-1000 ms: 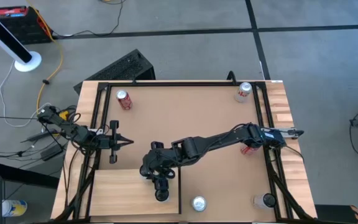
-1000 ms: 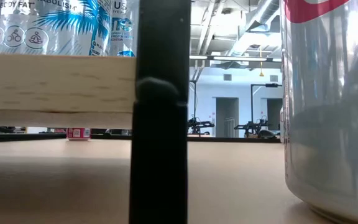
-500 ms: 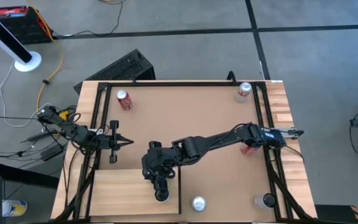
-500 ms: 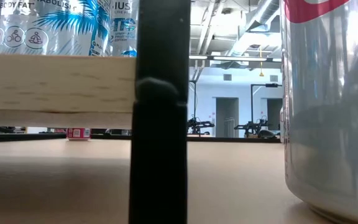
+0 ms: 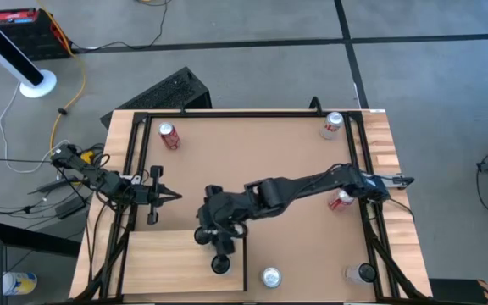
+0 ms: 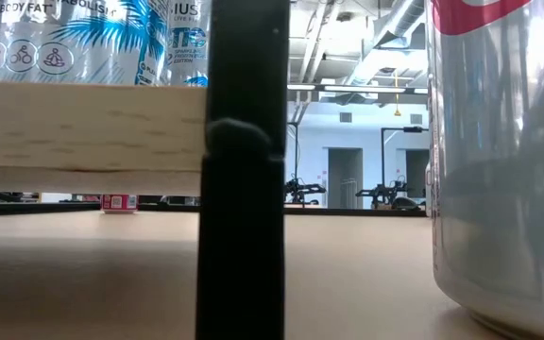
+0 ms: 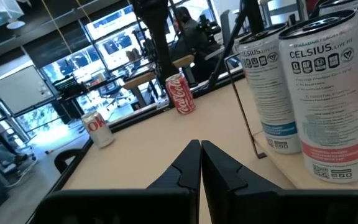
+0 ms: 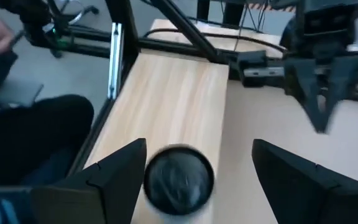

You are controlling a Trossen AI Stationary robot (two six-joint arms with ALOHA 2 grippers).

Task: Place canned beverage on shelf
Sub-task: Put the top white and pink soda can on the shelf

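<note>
Brown wood makes up the tabletop (image 5: 295,161), framed by a black rail structure (image 5: 252,116); at its near-left corner lies the shelf (image 5: 163,258), a pale light-wood board with a thin black rail along its right side; in the low view its pale edge (image 6: 83,127) crosses at upper left with a black post (image 6: 244,189) beside it.

The right arm (image 5: 303,185) reaches across the table from the right side to the shelf's right end; its right gripper (image 5: 219,241) hangs above a canned beverage (image 5: 219,264) that stands upright on the shelf close to the rail; in the right wrist view the can's dark top (image 8: 178,177) sits between the two fingers (image 8: 114,171), which stand wide apart and do not touch it.

The left gripper (image 5: 169,196) waits over the table's left part, just behind the shelf, jaws pressed together on nothing; its wrist view shows the closed fingertips (image 7: 199,163) and three tall white cans (image 7: 319,87) beside them.

Elsewhere stand smaller cans: a red one (image 5: 169,135) at far left, a red and silver one (image 5: 332,124) at far right, another (image 5: 340,200) by the right rail, a silver-topped one (image 5: 270,276) at the near edge, and a dark-topped one (image 5: 365,273) at near right.
</note>
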